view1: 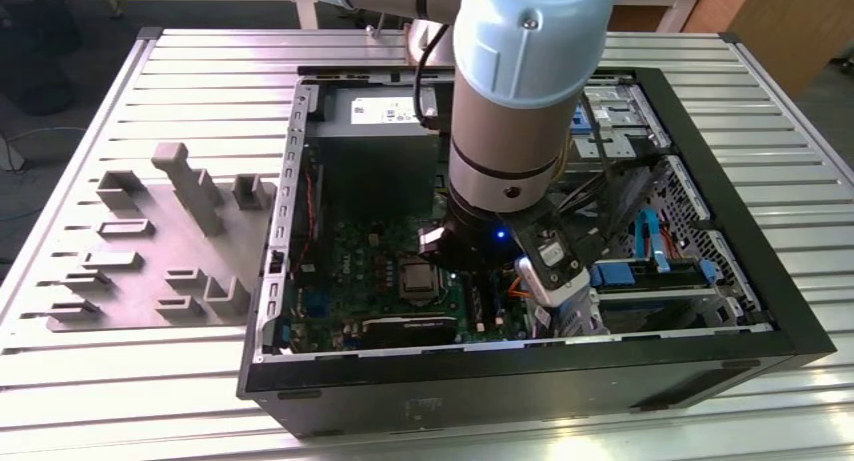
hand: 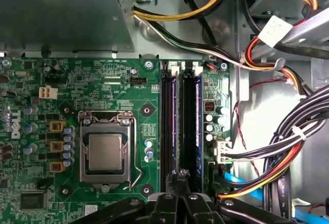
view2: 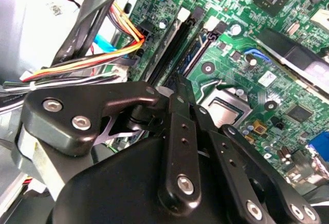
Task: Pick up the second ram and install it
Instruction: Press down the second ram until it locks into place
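Exterior view: a robot arm (view1: 514, 101) reaches straight down into an open computer case (view1: 747, 271) lying on a slatted metal table (view1: 801, 101). A grey holder tray (view1: 147, 251) sits at the case's 9 o'clock. Inside the case, the arm's lower end hangs over the green motherboard (view1: 354, 251), at about 5 o'clock from the grey power-supply box (view1: 380, 111).

First wrist view: the gripper (hand: 177, 173) has its two black fingers drawn together with nothing visible between them. The tips sit at the near end of the memory slots. The second ram (hand: 199, 126), a narrow blue-green stick, stands on edge in a slot, parallel to another stick (hand: 173, 121) just beside it. Whether the tips touch either stick cannot be told. The processor socket (hand: 105, 152) lies on the far side of the slots from a bundle of coloured wires (hand: 288, 152).

Second wrist view: the gripper's closed tips point at the slot rows, with the second ram's blue edge just beyond them and the socket close alongside.
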